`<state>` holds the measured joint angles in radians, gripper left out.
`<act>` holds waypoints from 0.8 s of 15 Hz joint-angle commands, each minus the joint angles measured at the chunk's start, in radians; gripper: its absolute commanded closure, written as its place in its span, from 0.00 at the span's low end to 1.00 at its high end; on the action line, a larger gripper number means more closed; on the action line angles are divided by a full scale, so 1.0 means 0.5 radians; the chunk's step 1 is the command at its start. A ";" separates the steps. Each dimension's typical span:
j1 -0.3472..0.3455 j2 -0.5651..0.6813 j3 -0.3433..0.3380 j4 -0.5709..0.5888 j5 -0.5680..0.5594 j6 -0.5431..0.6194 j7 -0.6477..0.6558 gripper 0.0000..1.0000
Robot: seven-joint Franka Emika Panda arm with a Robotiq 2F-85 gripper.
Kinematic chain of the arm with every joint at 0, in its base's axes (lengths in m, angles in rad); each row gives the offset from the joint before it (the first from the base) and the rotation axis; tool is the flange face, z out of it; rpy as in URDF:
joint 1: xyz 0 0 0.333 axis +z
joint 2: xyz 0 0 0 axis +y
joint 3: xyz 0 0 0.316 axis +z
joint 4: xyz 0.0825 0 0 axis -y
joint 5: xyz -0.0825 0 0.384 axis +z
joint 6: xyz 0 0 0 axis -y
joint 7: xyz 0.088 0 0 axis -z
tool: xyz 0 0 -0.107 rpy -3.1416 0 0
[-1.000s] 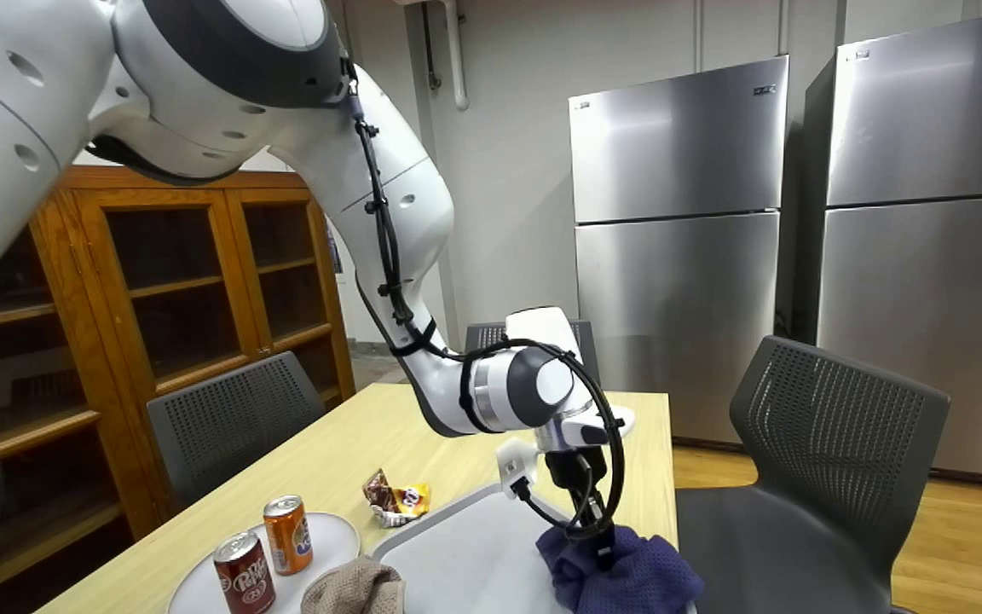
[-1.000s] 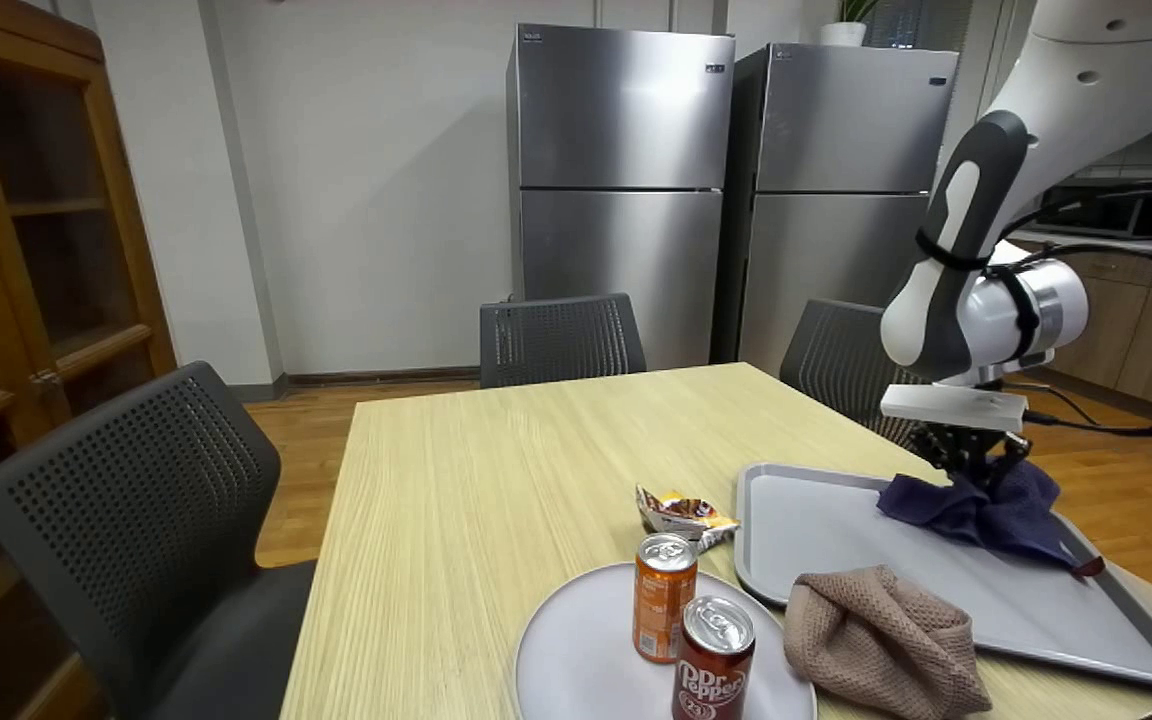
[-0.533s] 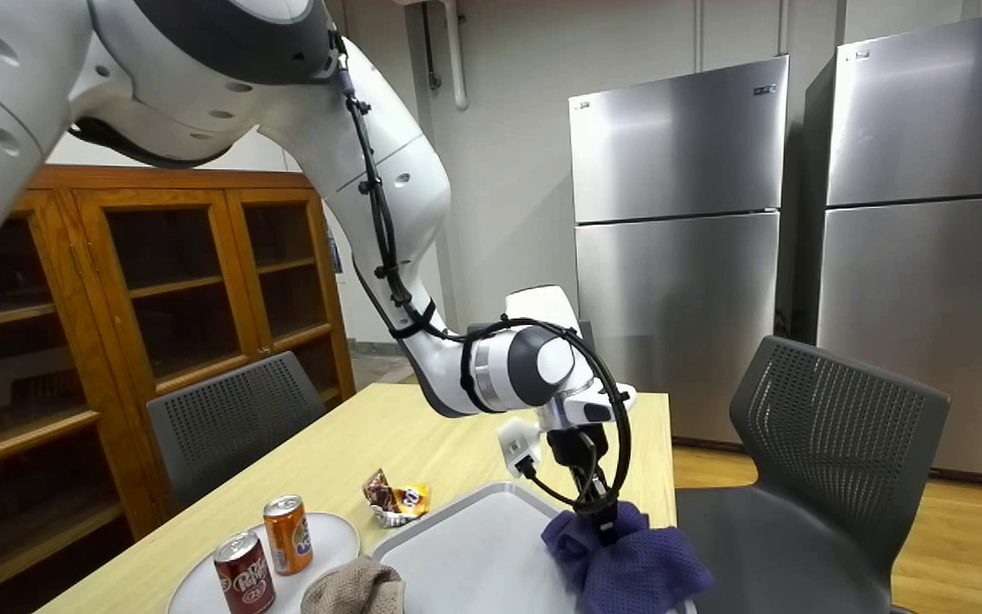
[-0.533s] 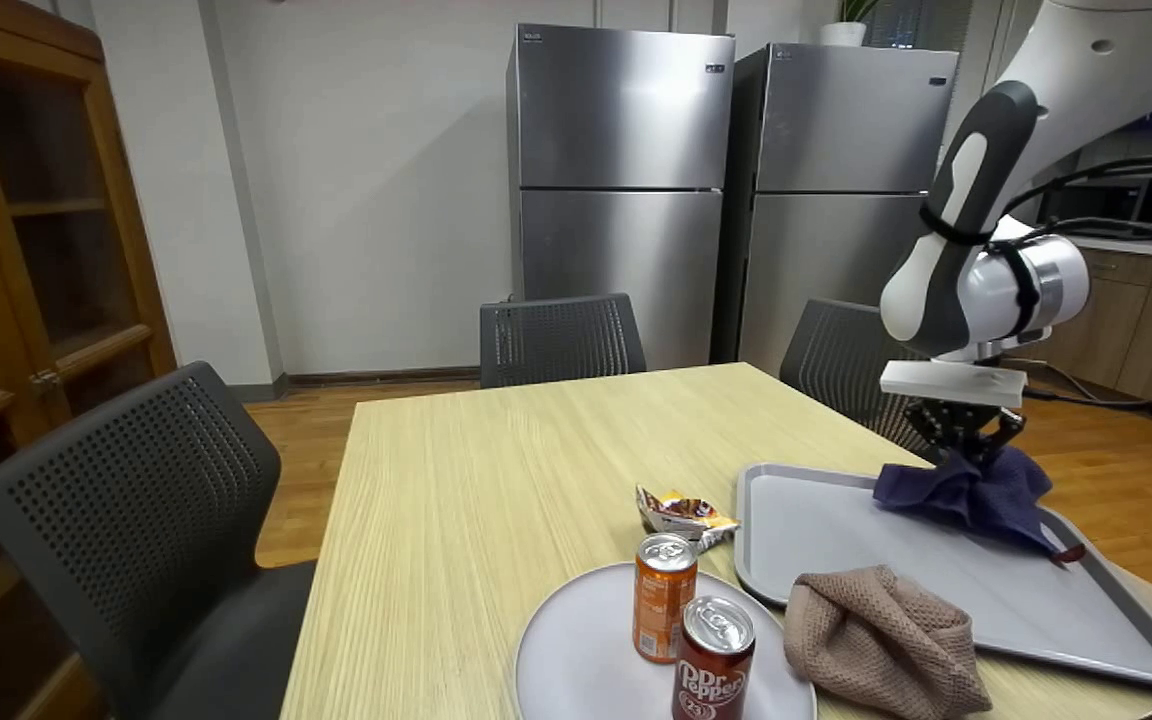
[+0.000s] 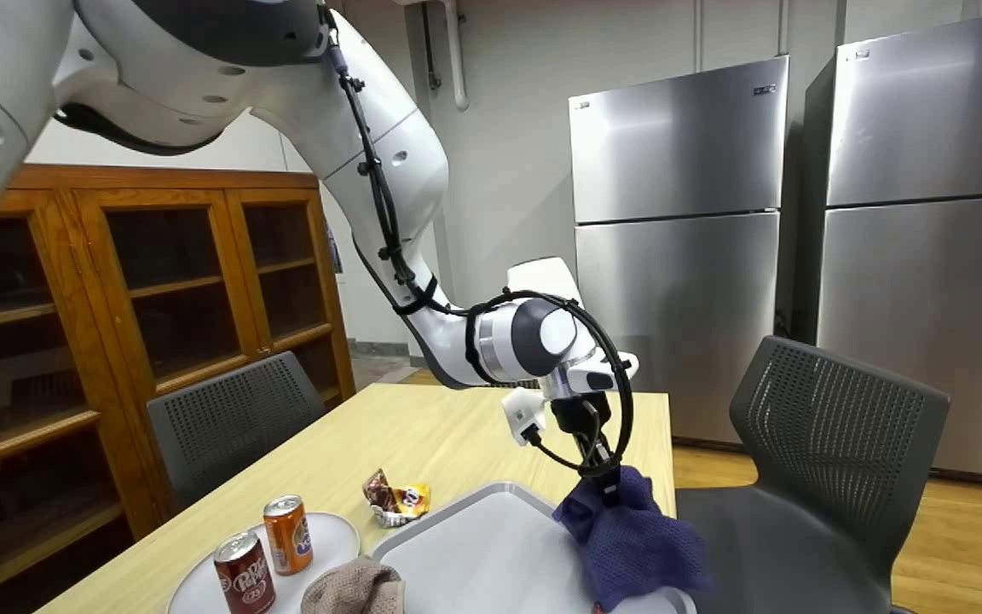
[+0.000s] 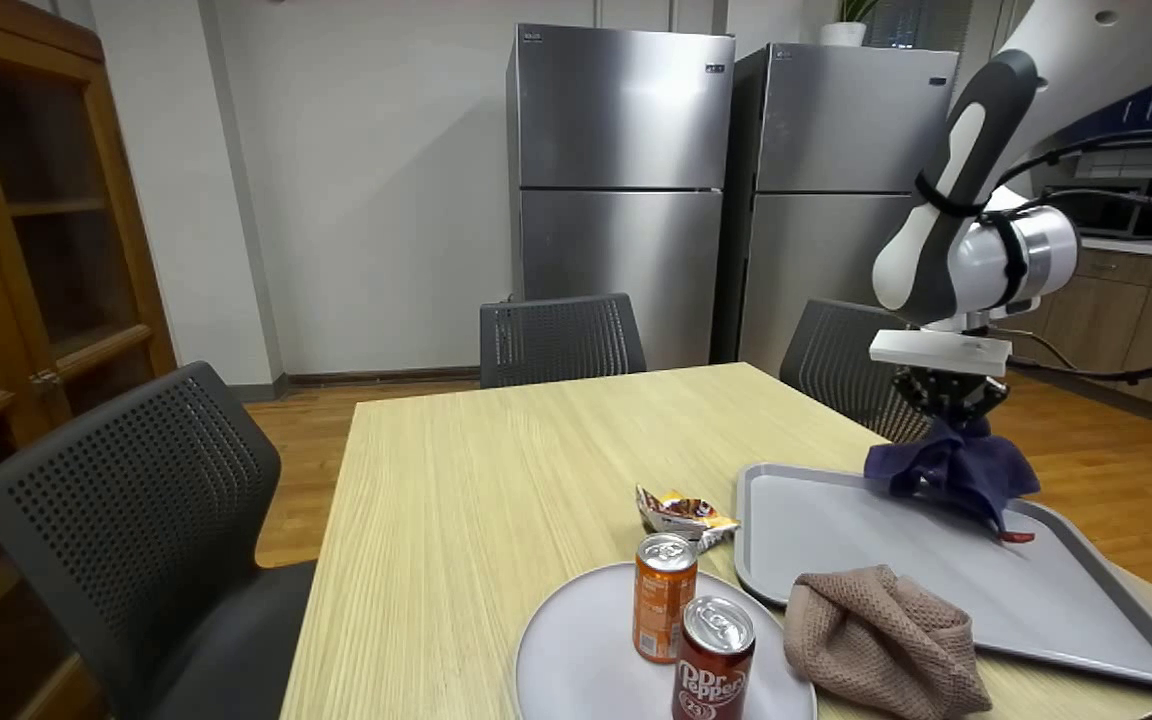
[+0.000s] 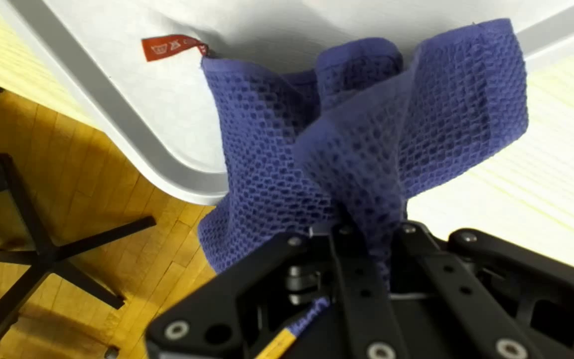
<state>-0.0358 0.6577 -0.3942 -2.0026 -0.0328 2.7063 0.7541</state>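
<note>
Nearest in the wrist view, we see our gripper (image 7: 376, 232) pinched nearly together on a bunched fold of the purple waffle-weave towel (image 7: 267, 134). The towel hangs over a corner of the gray tray (image 6: 826, 540), part of it beyond the rim; its red care tag (image 7: 167, 47) is close to the tray's surface, though whether it touches we cannot tell. We judge that handling it well calls for a firm pinch, slow motion and enough height for the loose hem to clear the rim. Farther off, we should mind the brown cloth (image 6: 886, 640), the snack wrapper (image 6: 681, 515), and the plate (image 6: 571, 640) bearing an orange soda can (image 6: 664, 600) and a Dr Pepper can (image 6: 714, 665); stainless-steel refrigerators (image 6: 626, 120) stand well beyond.
</note>
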 commanded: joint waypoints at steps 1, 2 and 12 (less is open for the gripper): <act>-0.021 -0.044 0.036 0.083 0.050 -0.103 -0.056 0.97; -0.022 -0.039 0.042 0.108 0.054 -0.106 -0.053 0.97; -0.040 0.025 0.150 0.343 0.169 -0.171 -0.031 0.97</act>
<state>-0.0374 0.6568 -0.3484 -1.8884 0.0233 2.6719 0.7541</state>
